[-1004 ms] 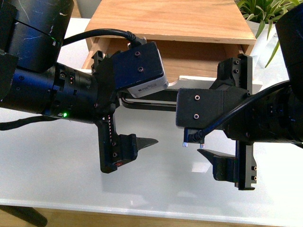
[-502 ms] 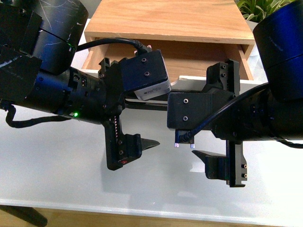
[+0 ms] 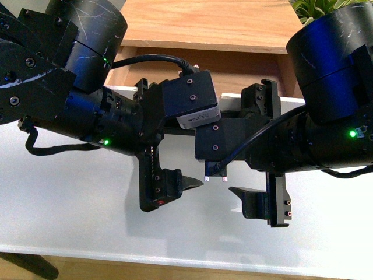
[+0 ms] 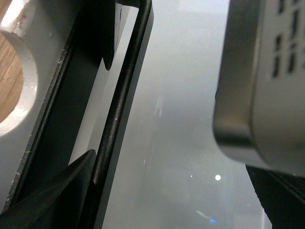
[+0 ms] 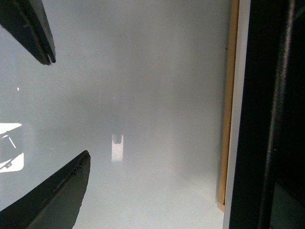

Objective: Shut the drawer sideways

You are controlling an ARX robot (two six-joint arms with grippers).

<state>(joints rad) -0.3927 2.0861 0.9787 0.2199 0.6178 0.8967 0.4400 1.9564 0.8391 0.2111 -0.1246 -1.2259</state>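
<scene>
The drawer (image 3: 291, 100) stands partly out from under the wooden cabinet top (image 3: 221, 23); the arms hide most of its white front. In the left wrist view its white front and semicircular notch (image 4: 21, 90) show, with the long black bar handle (image 4: 119, 95) beside them. My left gripper (image 3: 180, 146) is open; in its wrist view its midpoint (image 4: 100, 112) lies next to the handle, over the bare white table. My right gripper (image 3: 233, 146) is open and empty, just right of the left one. In its wrist view (image 5: 69, 107) it is over bare table, with the handle (image 5: 279, 119) off to one side.
The white table (image 3: 70, 192) stretches to its front edge (image 3: 175, 256). A green plant (image 3: 315, 9) stands at the back right. The right arm's silver camera box (image 4: 257, 81) shows close beside the left gripper.
Both arms have moved down and closer together. The drawer's white front sits where it was. Both grippers stay open.
</scene>
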